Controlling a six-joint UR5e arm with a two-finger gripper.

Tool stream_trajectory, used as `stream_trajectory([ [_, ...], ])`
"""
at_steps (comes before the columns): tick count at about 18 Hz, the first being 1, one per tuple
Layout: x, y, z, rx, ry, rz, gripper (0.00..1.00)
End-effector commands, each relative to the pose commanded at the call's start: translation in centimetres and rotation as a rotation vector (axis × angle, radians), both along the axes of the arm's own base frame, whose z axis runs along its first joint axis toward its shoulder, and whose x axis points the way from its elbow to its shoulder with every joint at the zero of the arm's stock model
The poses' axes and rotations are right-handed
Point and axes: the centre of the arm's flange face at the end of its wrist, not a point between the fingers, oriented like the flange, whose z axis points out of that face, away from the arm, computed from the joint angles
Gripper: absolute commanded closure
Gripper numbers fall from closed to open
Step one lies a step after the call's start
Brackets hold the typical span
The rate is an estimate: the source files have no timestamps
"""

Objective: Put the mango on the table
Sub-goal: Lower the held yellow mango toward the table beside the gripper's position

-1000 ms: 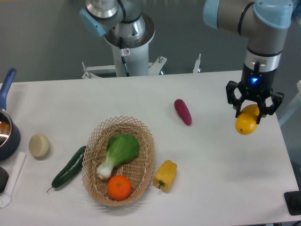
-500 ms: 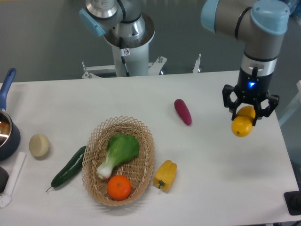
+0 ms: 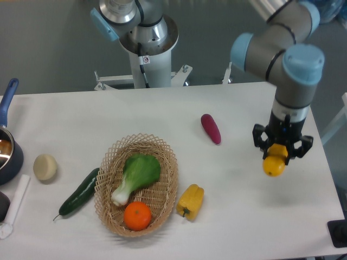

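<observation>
The mango [image 3: 274,163] is a smooth yellow-orange oval fruit held in my gripper [image 3: 281,151] at the right side of the white table [image 3: 238,216]. The black fingers are shut around its upper part; its lower end hangs free. It is well above the tabletop, and does not touch it. The gripper points straight down from the grey and blue arm.
A purple eggplant [image 3: 210,128] lies left of the gripper. A yellow bell pepper [image 3: 190,201] sits beside a wicker basket [image 3: 108,211] holding bok choy [image 3: 135,176] and an orange [image 3: 137,215]. A cucumber [image 3: 79,191], potato [image 3: 45,167] and pot [image 3: 8,154] are at the left.
The gripper with the mango has moved down and slightly left, closer to the tabletop. The arm's elbow has swung into view above it.
</observation>
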Motion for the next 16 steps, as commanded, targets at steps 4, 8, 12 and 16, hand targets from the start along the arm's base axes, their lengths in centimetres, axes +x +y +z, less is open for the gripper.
stream_trajectory([
  [4, -0.3, 2.3, -2.3, 0.019, 0.012, 0.027, 0.59],
  [8, -0.4, 5.2, -3.9, 0.02, 0.015, -0.012, 0.56],
  [12, -0.1, 6.2, -5.1, 0.014, 0.003, -0.025, 0.55],
  [16, 0.1, 6.6, -6.0, 0.011, -0.01, -0.032, 0.55],
])
